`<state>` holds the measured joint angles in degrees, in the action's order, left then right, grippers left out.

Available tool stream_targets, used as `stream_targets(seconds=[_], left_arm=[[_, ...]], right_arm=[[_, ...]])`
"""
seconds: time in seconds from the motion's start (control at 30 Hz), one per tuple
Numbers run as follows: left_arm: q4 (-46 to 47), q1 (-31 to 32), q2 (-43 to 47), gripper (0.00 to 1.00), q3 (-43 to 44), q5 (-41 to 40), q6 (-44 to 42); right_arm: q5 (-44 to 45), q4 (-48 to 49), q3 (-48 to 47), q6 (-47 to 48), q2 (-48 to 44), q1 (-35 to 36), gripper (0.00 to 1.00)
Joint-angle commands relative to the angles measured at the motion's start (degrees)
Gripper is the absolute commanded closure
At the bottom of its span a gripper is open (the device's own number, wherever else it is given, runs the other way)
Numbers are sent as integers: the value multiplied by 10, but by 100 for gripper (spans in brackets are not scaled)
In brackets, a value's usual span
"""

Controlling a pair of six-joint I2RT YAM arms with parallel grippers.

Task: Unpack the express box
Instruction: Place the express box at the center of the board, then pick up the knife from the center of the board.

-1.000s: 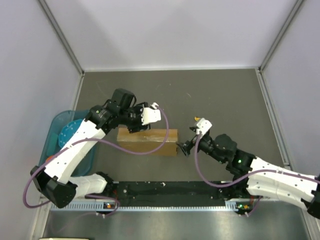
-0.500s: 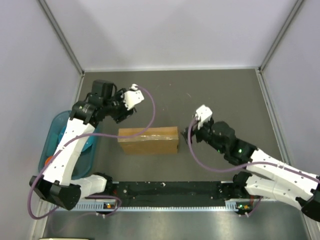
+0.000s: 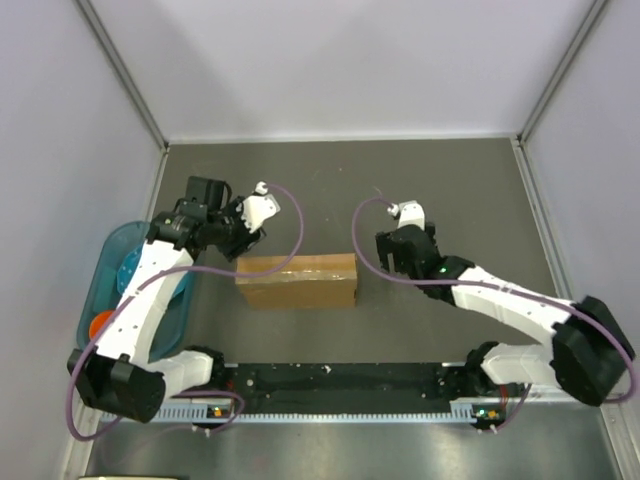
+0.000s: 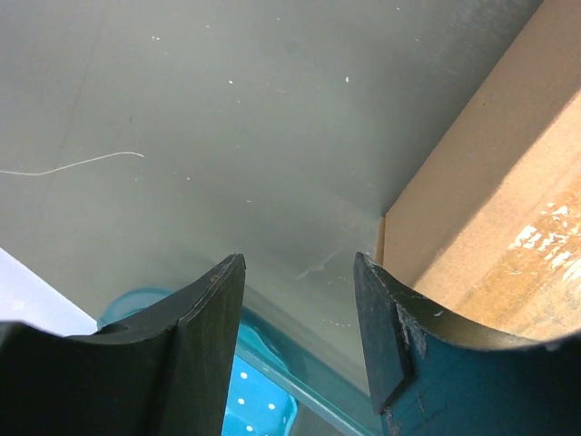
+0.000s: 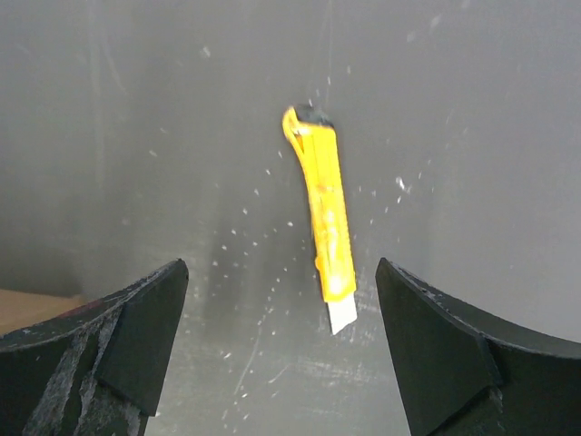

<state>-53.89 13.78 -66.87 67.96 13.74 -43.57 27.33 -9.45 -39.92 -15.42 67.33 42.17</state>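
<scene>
Express box: the express box [image 3: 297,280] lies flat on the worktop [image 3: 455,180], closest to the arm bases. Its long axis runs left to right, and it looks sealed, so unpacking is not yet begun.
Bin: a teal bin [image 3: 110,262] sits just off the box's left end.
Right end effector: the right end effector [image 3: 388,248] hovers just past the box's right end. Its jaws are spread wide with nothing in them.
Left end effector: the left end effector [image 3: 243,238] hangs just beyond the box's far left corner. Its jaws are apart and empty, and its wrist view shows that corner right beside one finger.
Knife: a yellow utility knife [image 5: 325,213] lies on the worktop beyond the box's right end, dead ahead of the right end effector. The blade tip is out and faces back toward it. From above, the arm hides the knife.
Key relation: the knife's long axis runs along the right end effector's reach, across the line its jaws close on. They would close over the narrow handle.
Nearer arm: the right, clearly; the left is at the box's other end.
Next move, my call: the right end effector drops onto the handle, clear of the blade.
</scene>
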Motion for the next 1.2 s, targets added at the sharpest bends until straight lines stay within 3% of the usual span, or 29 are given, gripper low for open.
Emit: stream_targets(seconds=[0.0, 0.3, 0.47, 0.73, 0.83, 1.03, 1.07, 1.1, 1.17], left_arm=[[27, -12, 21, 43, 20, 25, 14], [-17, -17, 10, 26, 133, 54, 25], [-29, -18, 22, 23, 155, 60, 37], [-53, -18, 41, 16, 218, 74, 48], [-64, -18, 42, 1, 240, 90, 60], [-71, -18, 53, 1, 274, 118, 75], [-71, -17, 59, 1, 277, 120, 77], [-71, -17, 61, 1, 281, 120, 81], [-73, -17, 71, 1, 285, 123, 86]], right_arm=[[31, 5, 23, -56, 81, -29, 14], [-3, -4, -43, -71, 131, -66, 18], [-67, -9, -75, -85, 176, -125, 28], [-135, -32, -123, -91, 242, -150, 43], [-165, -36, -118, -96, 256, -149, 45], [-178, -50, -111, -99, 260, -150, 47], [-181, -50, -111, -99, 262, -149, 49], [-185, -50, -111, -97, 264, -149, 61], [-197, -50, -112, -95, 272, -149, 76]])
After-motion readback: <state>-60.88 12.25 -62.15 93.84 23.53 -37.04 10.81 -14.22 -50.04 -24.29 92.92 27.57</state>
